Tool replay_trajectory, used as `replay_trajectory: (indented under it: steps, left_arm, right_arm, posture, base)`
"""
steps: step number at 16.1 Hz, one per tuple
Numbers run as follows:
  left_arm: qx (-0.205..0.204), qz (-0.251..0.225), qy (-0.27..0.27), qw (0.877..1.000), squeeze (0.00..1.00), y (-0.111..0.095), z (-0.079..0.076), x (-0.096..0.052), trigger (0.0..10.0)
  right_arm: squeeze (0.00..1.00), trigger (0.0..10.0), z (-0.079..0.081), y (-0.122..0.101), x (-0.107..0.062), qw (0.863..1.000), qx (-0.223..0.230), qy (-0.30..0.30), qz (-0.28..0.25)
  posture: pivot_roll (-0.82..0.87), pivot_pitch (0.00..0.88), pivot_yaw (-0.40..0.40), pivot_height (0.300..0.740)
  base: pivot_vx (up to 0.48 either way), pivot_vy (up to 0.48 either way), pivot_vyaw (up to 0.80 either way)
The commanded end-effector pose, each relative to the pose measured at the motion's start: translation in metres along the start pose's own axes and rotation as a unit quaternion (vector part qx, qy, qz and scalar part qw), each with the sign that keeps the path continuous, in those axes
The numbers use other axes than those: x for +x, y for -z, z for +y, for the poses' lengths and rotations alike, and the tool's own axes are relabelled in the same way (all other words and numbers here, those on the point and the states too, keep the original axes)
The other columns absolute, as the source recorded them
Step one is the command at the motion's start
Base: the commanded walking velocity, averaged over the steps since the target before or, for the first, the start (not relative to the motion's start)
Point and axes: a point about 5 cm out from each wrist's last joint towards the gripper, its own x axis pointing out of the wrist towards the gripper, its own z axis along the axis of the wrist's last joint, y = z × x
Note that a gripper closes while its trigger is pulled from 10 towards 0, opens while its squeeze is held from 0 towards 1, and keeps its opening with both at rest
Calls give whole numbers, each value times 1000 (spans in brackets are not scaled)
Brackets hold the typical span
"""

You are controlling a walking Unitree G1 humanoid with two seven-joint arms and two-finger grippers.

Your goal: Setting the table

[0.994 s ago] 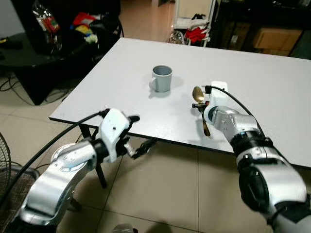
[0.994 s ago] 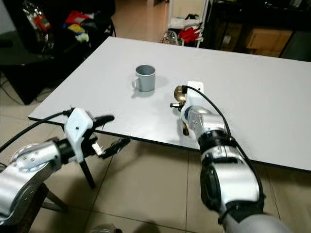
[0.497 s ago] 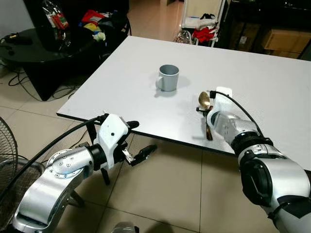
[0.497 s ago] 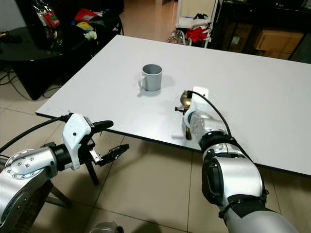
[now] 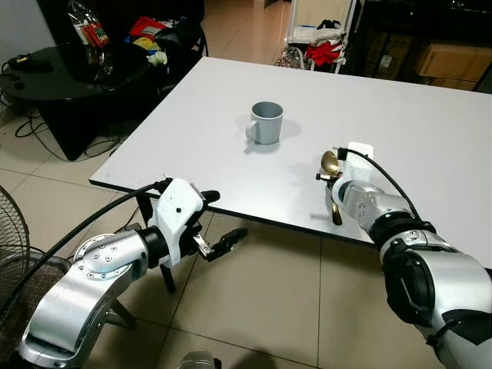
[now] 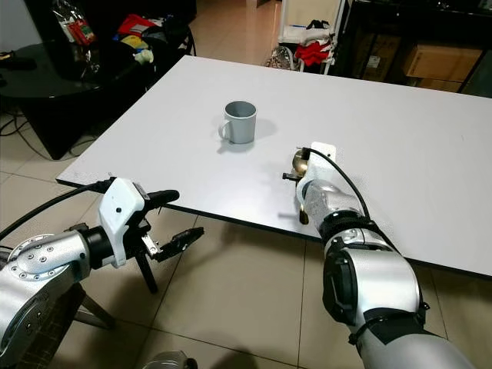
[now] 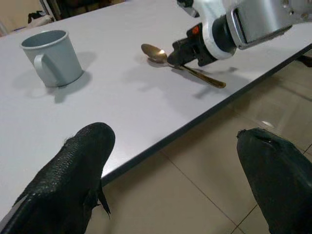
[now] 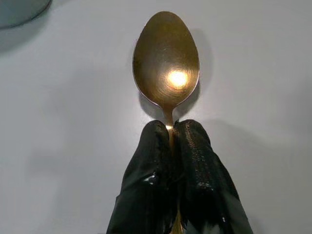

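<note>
- A white rectangular table is standing on a beige tiled floor.
- A grey ceramic mug is sitting upright near the table's middle, handle toward the robot's left.
- A gold metal spoon is held just above the table to the right of the mug, near the front edge.
- The right gripper is pinching the spoon's neck, fingers closed on it.
- The left gripper is hovering past the table's edge, fingers spread wide, gripping nothing.

Brushed gold metal spoon; matt white table
</note>
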Motion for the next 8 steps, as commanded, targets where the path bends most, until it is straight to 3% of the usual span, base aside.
replay_trajectory:
  steps: [1, 2, 4, 5, 8]
  left_arm:
    - [6, 1, 5, 1000, 0, -3, 0, 0, 10000]
    - [6, 1, 5, 1000, 0, -3, -1, 0, 10000]
    - [5, 2, 4, 1000, 0, -3, 0, -1, 10000]
    - [5, 2, 2, 1000, 0, -3, 0, -1, 10000]
    - [4, -5, -4, 1000, 0, -5, 2, 1, 10000]
  right_arm:
    - [0, 10000, -7, 2, 0, 1000, -1, 12, 1]
    - [0, 10000, -8, 3, 0, 1000, -1, 15, 1]
    - [706, 10000, -10, 5, 0, 1000, 1, 17, 2]
    - [1000, 10000, -10, 5, 0, 1000, 1, 18, 1]
    - [1000, 10000, -12, -2, 0, 1000, 0, 18, -14]
  posture:
    - [255, 0, 27, 740]
    - [261, 0, 25, 740]
    - [266, 0, 23, 740]
    - [266, 0, 22, 740]
    - [261, 0, 16, 740]
  base:
    - [0, 0, 0]
    - [0, 0, 0]
    - [0, 0, 0]
    - [0, 0, 0]
    - [0, 0, 0]
